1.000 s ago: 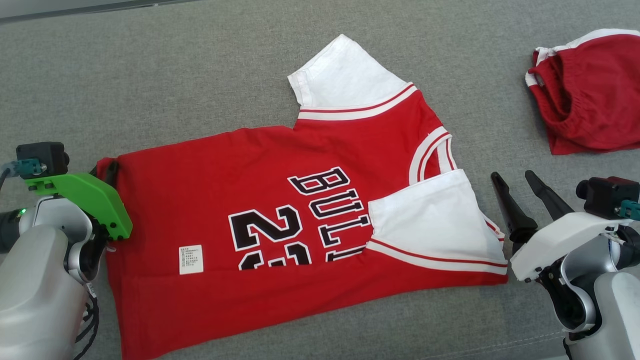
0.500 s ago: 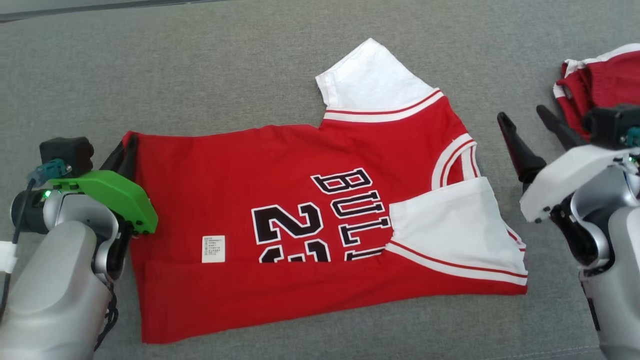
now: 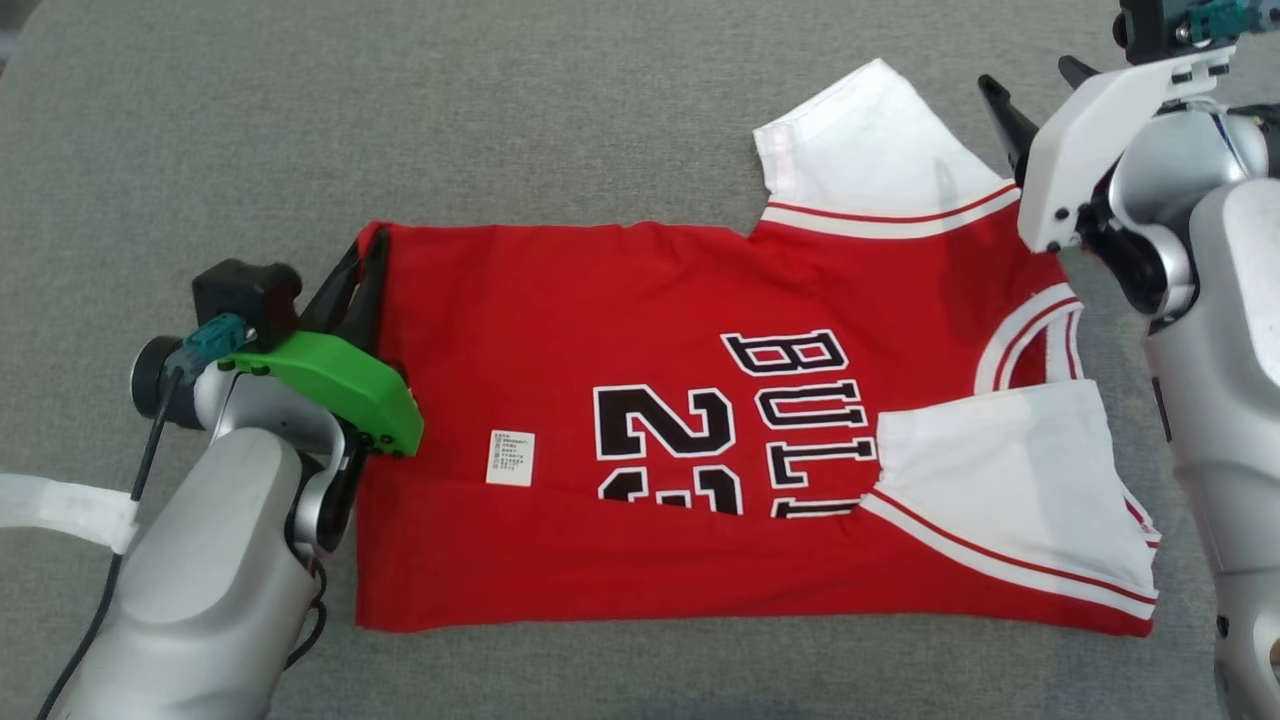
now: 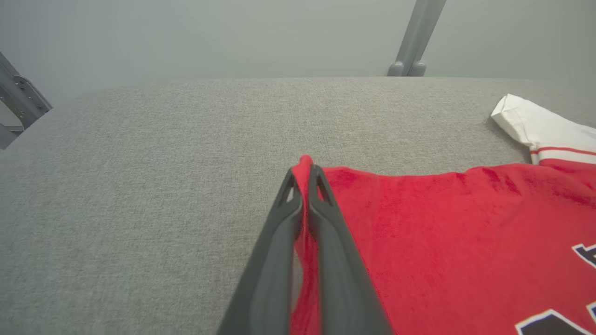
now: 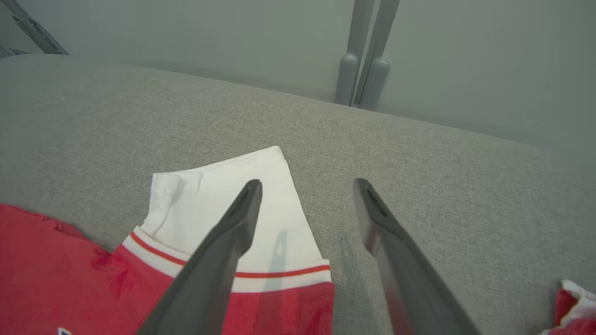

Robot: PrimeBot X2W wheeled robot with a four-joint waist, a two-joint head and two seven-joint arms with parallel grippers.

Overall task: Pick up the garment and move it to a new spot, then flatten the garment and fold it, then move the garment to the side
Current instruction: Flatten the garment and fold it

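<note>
The garment (image 3: 640,330) is a red jersey with white sleeves and black lettering, lying flat on the grey cloth surface with its near long edge folded over. My left gripper (image 3: 370,245) is shut on the garment's far hem corner (image 4: 305,163), the red cloth pinched between its fingers (image 4: 326,218). My right gripper (image 5: 307,186) is open above the far white sleeve (image 5: 242,195), its left finger over the sleeve and its right finger over bare cloth surface. In the head view the right gripper (image 3: 1035,90) hangs beside that sleeve (image 3: 860,135).
The grey padded surface (image 3: 300,120) runs wide to the left and far side. A scrap of another red and white garment (image 5: 572,307) lies at the right. Grey metal posts (image 5: 363,60) stand behind the surface's far edge.
The head camera has swung, shifting the whole picture. My left gripper has shut on the hem corner. My right gripper has moved forward to hover over the far white sleeve.
</note>
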